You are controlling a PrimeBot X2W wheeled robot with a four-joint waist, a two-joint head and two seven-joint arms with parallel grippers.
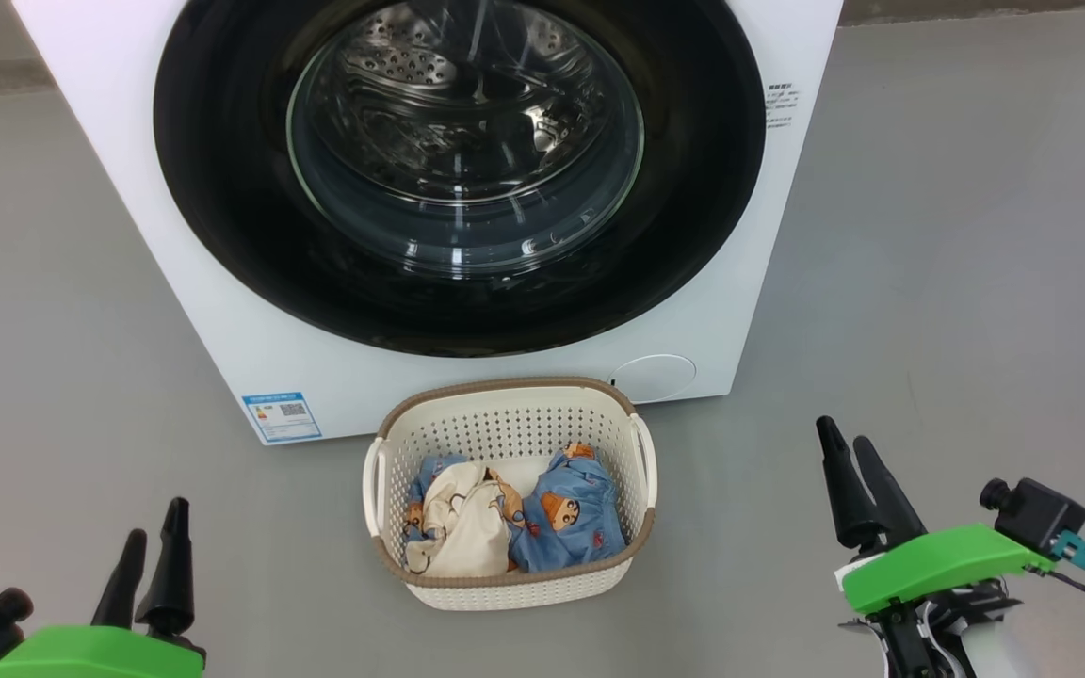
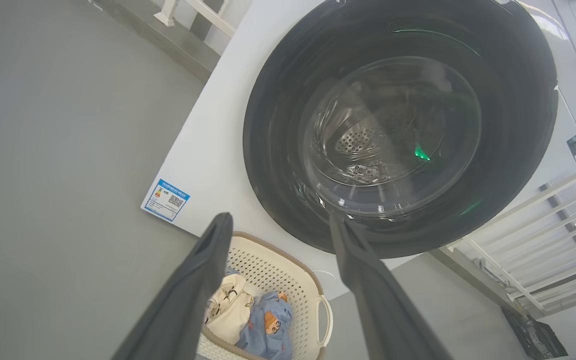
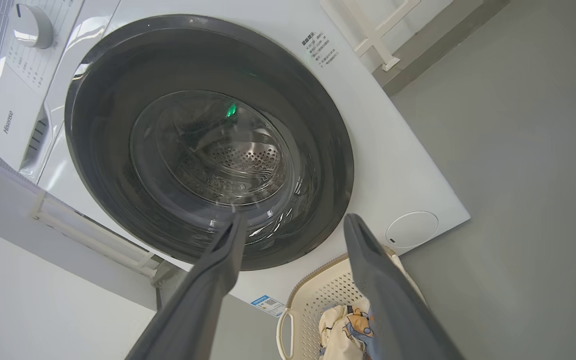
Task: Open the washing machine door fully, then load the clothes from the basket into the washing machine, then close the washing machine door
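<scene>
Left end effector (image 1: 156,520) and right end effector (image 1: 842,433) gape empty; head view crops washing machine door (image 1: 462,169).

"Hisense" on washing machine (image 3: 393,165) front; other print illegible.

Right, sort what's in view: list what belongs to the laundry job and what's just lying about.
Job in hand:
washing machine
washing machine door, shut
basket
clothes, in the basket

Just lying about:
white slatted rack
dark box on the floor
blue label sticker on the machine's front
</scene>
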